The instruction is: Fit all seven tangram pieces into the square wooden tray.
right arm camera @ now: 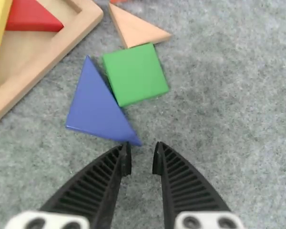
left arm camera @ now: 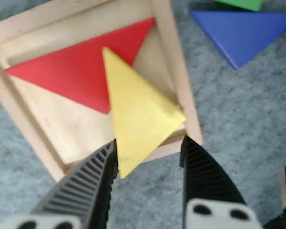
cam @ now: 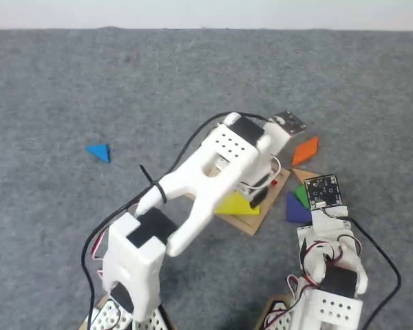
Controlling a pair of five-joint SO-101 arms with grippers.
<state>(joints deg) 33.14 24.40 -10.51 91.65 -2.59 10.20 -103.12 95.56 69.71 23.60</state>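
Left end effector [left arm camera: 148,143], released, straddles the yellow triangle [left arm camera: 138,114] propped on the tray's [left arm camera: 178,71] six-o'clock rim. Next it needs seating flat.

Rough grey felt-like cloth covers the table [left arm camera: 248,143]. The tray [left arm camera: 178,71] is smooth bare wood; the yellow triangle [left arm camera: 138,114] painted, matt. My left pincer [left arm camera: 148,143] is ribbed matt black plastic.

Grey felt tabletop [cam: 55,82], pale wall [cam: 193,14] behind
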